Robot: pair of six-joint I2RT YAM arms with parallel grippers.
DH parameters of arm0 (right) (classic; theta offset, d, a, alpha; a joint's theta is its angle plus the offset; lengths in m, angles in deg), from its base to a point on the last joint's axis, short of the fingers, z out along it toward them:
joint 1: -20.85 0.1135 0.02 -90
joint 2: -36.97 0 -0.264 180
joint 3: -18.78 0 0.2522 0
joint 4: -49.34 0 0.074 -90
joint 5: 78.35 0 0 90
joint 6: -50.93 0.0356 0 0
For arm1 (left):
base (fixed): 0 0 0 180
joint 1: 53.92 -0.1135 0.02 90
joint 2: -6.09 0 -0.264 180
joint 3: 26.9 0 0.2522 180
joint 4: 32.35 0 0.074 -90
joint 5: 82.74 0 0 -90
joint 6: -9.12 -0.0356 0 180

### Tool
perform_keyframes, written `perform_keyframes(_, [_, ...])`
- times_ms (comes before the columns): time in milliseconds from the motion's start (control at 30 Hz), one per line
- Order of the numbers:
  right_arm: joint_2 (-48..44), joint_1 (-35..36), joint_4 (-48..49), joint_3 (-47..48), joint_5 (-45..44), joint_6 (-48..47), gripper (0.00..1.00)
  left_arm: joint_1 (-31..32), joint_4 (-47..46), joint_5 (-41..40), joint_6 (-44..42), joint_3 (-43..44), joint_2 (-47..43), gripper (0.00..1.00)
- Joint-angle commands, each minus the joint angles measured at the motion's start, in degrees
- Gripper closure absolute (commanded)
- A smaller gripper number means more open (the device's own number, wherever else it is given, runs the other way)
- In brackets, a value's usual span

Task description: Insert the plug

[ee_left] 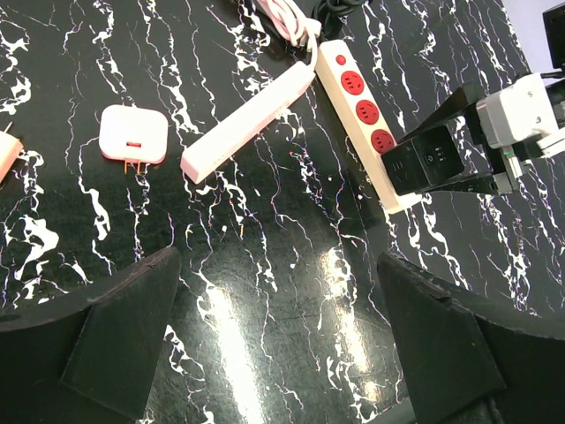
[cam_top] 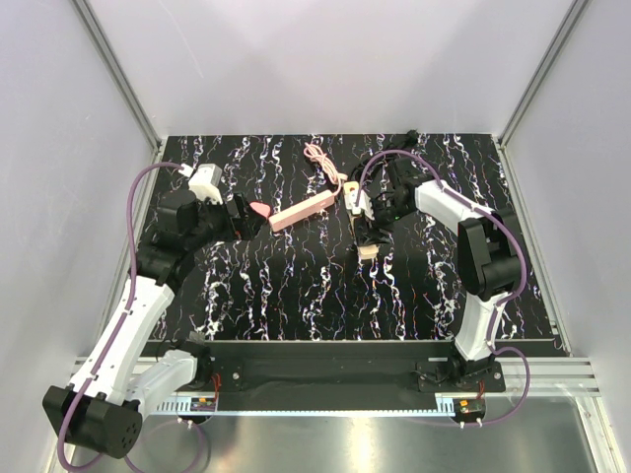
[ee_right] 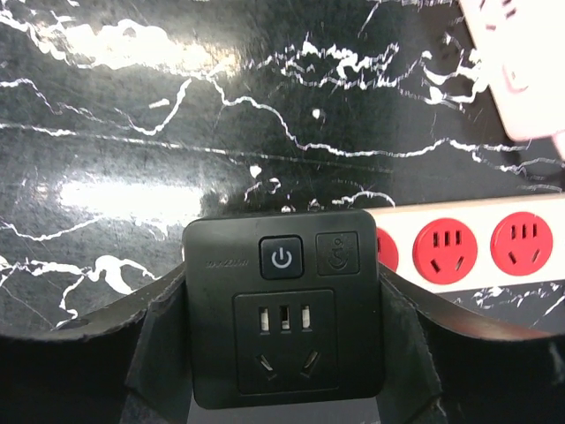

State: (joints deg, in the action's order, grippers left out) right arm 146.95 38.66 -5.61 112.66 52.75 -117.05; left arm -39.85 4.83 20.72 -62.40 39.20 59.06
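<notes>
Right gripper is opening around the black plug, over the near end of the white strip, mid-desk. Can't tell if it's seated. Left gripper is wide open and empty, above the desk near the pink charger.

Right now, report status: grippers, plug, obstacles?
Left gripper open, empty. Right gripper opening around black plug. Plug over white strip's end; seating unclear. Nothing blocking.

White-shelled left arm and its twin right arm, chunky black joints on both, purple cables looping alongside, matte black wedge-shaped fingers out front.
</notes>
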Motion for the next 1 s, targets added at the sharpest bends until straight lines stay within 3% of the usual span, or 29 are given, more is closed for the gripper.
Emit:
perform_keyframes(0, [0.59, -0.49, 5.24, 0.74, -10.08, -1.13, 0.29, -0.35, -2.85, 1.23, -0.2, -0.13, -0.59, 0.01])
perform_keyframes(33, [0.59, -0.4, 5.16, 0.92, -10.16, -1.13, 0.22, -0.35, -2.85, 1.31, -0.2, -0.13, -0.67, 0.01])
perform_keyframes(67, [0.77, -0.23, 5.15, 1.09, -10.16, -1.13, 0.0, -0.27, -2.85, 1.31, -0.2, -0.04, -0.68, 0.01])
perform_keyframes(967, [-3.45, 0.39, 5.15, 0.04, -11.22, 0.89, 0.03, -0.35, -2.94, 1.93, -0.2, -0.13, -0.85, 0.01])
